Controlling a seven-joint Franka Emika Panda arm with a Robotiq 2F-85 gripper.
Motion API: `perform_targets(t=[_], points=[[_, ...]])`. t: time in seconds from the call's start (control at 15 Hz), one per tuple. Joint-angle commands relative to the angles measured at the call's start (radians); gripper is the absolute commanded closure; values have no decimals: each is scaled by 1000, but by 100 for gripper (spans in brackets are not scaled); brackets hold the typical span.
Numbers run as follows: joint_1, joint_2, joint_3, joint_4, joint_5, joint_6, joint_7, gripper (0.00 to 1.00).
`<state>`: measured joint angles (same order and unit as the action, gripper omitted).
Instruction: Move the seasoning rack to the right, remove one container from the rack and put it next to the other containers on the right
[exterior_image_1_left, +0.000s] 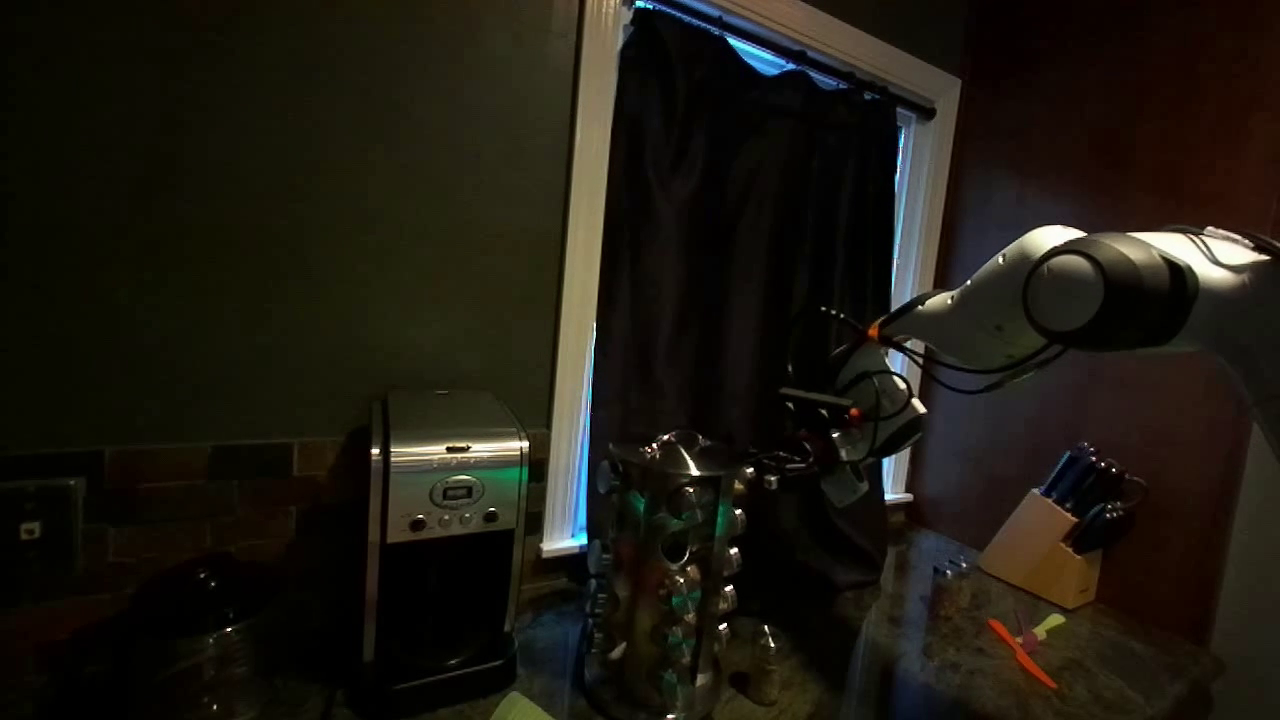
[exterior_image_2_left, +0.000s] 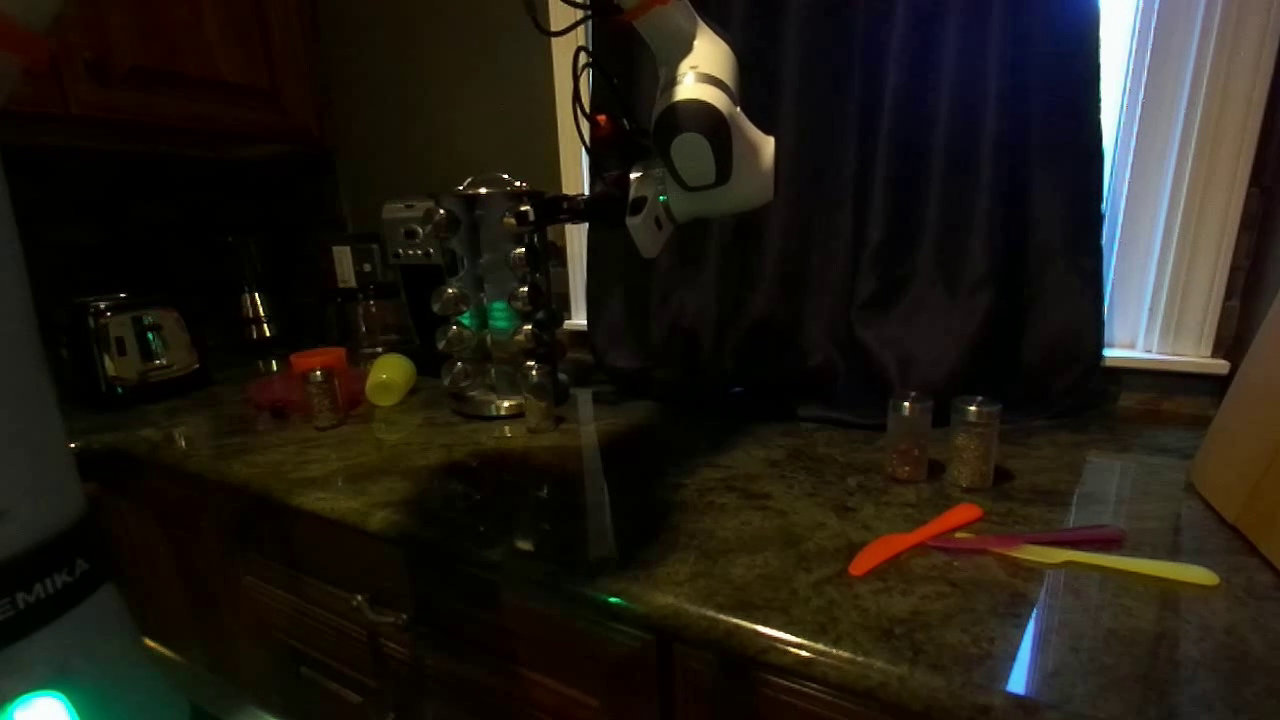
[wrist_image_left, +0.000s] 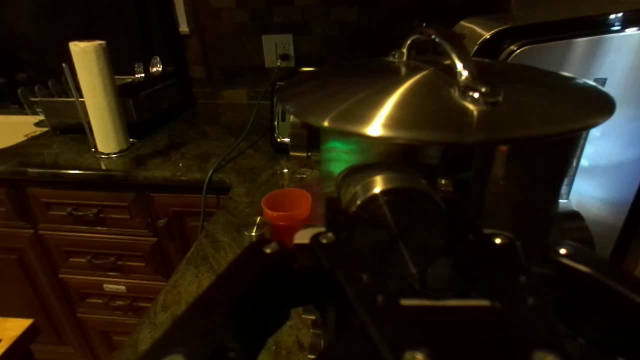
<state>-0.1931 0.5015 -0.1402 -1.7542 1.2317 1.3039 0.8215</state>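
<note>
Two jars (exterior_image_2_left: 909, 440) stand near the back edge of the counter (exterior_image_2_left: 760, 520), well apart from the seasoning rack (exterior_image_2_left: 490, 300), which stands toward that same edge near the coffee maker (exterior_image_1_left: 450, 500). At the rack's upper row, the gripper (exterior_image_2_left: 540, 209) has fingers either side of a jar lid (wrist_image_left: 390, 210); whether they clamp it cannot be told. Three plastic knives (exterior_image_2_left: 1075, 537) lie nearer the front edge.

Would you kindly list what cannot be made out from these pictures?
Wrist view: whether the black jaws grip the round metal-lidded jar; shadow hides contact.
Wrist view: much of the round metal seasoning rack, behind the jaws.
An exterior view: display on the boxy silver coffee maker, too small to read.
An exterior view: rest of the pale wooden knife block, beyond the right edge.
</note>
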Motion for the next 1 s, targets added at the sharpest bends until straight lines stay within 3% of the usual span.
perform_targets(t=[0.0, 0.47, 0.6, 0.93], points=[[4, -49, -19, -34, 25, -5, 53, 76], [22, -64, -22, -11, -23, -8, 54, 76], [10, -54, -16, -3, -14, -49, 55, 76], [11, -66, -25, -31, 4, -16, 69, 76]])
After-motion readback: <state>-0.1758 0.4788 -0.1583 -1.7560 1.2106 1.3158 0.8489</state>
